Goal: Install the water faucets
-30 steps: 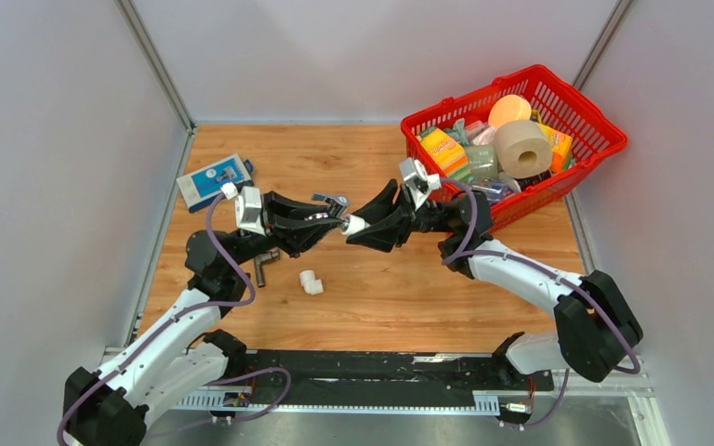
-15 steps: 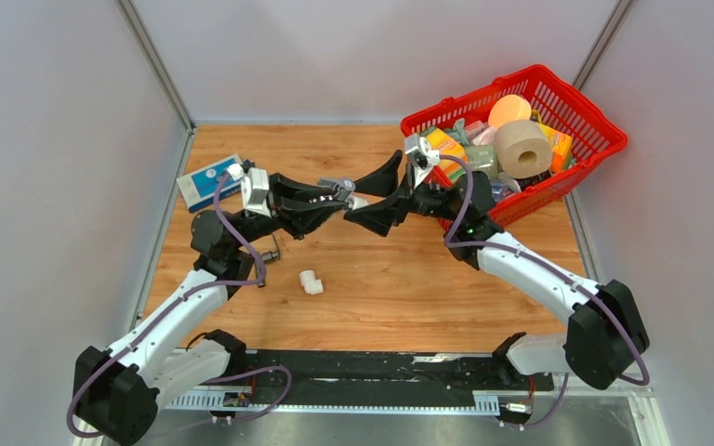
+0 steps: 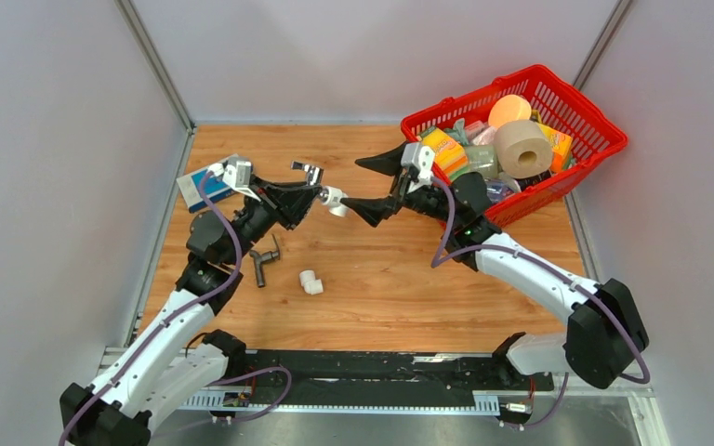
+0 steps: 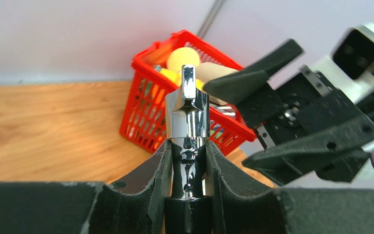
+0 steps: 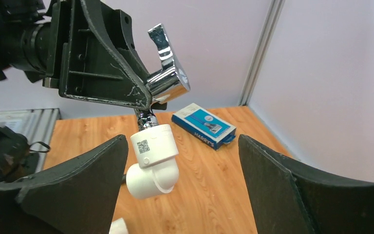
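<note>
My left gripper [image 4: 187, 157] is shut on the stem of the shiny chrome faucet [image 4: 187, 114], held above the table. Its small handle [image 3: 309, 171] points up. A white elbow fitting [image 5: 153, 161] hangs on the faucet's [image 5: 168, 73] lower end. My right gripper [image 5: 182, 180] stands open around that elbow [image 3: 335, 199], which is close to one finger but not gripped. The dark grey L-shaped faucet [image 3: 260, 263] lies on the wood below the left arm. A second white elbow [image 3: 310, 282] lies near it.
A red basket [image 3: 604, 153] full of assorted items stands at the back right, just behind the right arm. A blue box [image 3: 206, 179] lies at the back left [image 5: 203, 125]. Grey walls close in the wooden table [image 3: 400, 288] on three sides.
The right gripper opened wide and let go of the white elbow. The left gripper moved toward the back of the table, carrying the chrome faucet with the elbow on it.
</note>
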Action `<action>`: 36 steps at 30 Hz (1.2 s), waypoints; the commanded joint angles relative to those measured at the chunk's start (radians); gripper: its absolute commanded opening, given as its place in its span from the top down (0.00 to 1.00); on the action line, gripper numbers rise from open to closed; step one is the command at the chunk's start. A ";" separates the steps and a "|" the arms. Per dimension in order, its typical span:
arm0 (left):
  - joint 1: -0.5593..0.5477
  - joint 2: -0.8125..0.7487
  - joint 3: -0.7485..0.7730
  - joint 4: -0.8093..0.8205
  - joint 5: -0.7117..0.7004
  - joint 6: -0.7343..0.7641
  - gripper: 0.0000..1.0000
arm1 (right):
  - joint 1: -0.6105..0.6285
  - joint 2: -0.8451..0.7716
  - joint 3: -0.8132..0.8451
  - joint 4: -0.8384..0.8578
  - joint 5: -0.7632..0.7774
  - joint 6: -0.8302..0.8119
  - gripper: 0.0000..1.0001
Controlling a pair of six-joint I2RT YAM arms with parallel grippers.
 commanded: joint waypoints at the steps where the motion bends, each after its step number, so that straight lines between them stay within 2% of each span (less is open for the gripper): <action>1: 0.004 -0.052 0.072 -0.141 -0.196 -0.113 1.00 | 0.045 0.031 0.002 0.058 0.052 -0.210 0.11; 7: 0.003 -0.058 0.087 -0.166 -0.179 -0.194 1.00 | 0.120 -0.009 -0.047 0.060 0.124 -0.387 0.11; 14: 0.004 -0.049 0.089 -0.147 -0.121 -0.302 1.00 | 0.192 -0.146 -0.208 0.135 0.204 -0.522 0.11; 27: 0.004 -0.045 0.096 -0.204 -0.082 -0.368 1.00 | 0.243 -0.221 -0.285 0.095 0.235 -0.642 0.11; 36: 0.003 -0.067 0.070 -0.213 -0.078 -0.369 1.00 | 0.243 -0.246 -0.293 0.052 0.273 -0.656 0.08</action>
